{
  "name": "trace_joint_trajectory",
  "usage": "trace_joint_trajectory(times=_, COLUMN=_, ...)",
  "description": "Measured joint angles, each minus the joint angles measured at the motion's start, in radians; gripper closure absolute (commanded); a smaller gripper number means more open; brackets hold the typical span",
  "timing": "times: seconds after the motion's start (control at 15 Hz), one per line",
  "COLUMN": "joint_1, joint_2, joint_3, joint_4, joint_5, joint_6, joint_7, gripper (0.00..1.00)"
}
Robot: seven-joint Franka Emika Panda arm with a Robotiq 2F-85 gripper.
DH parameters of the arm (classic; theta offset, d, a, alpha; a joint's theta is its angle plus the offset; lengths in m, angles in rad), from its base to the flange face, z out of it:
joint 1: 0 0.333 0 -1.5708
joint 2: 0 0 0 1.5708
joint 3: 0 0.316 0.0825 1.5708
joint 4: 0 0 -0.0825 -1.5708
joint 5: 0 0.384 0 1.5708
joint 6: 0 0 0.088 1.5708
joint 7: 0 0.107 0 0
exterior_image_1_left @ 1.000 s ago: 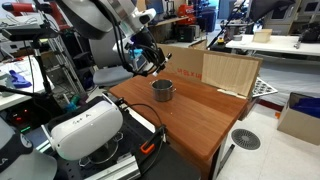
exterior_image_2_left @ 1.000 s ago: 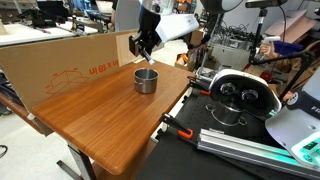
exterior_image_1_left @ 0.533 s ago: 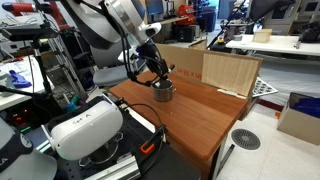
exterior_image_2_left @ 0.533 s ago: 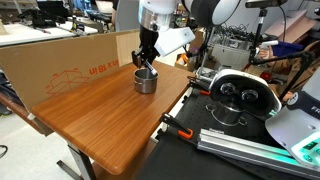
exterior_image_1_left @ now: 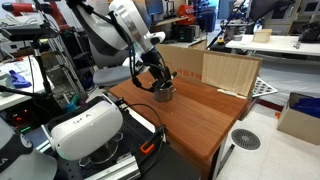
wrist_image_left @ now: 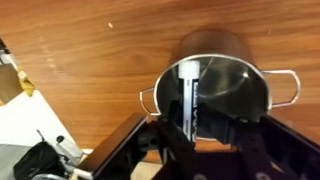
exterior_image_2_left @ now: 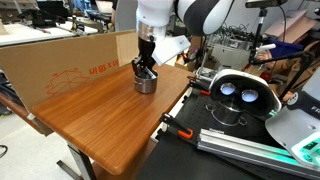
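Directly beneath my fingers [wrist_image_left: 189, 96] | steel pot [wrist_image_left: 240, 82] upright on the tabletop [wrist_image_left: 80, 50], mouth up | tips dip inside its rim | fingers pinched on a white-capped marker.

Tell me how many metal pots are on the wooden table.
1. The metal pot stands on the wooden table near the cardboard box, directly under the gripper. Another could be hidden behind the arm or the box.

- Both exterior views stand back from the table [exterior_image_1_left: 200, 110], looking down from different sides
- Wrist view looks straight down, close over the pot [wrist_image_left: 225, 85]
- All share the pot
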Motion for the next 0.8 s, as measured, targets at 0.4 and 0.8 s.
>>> trace_joint_trajectory(times=0.4, joint_1=-0.006, joint_2=0.040, joint_3=0.008, joint_4=0.024, joint_5=0.029, joint_6=-0.005, joint_7=-0.042, gripper=0.19)
trace_joint_trajectory(times=0.8, joint_1=-0.007, joint_2=0.045, joint_3=0.012, joint_4=0.027, joint_5=0.069, joint_6=-0.004, joint_7=-0.087, gripper=0.01)
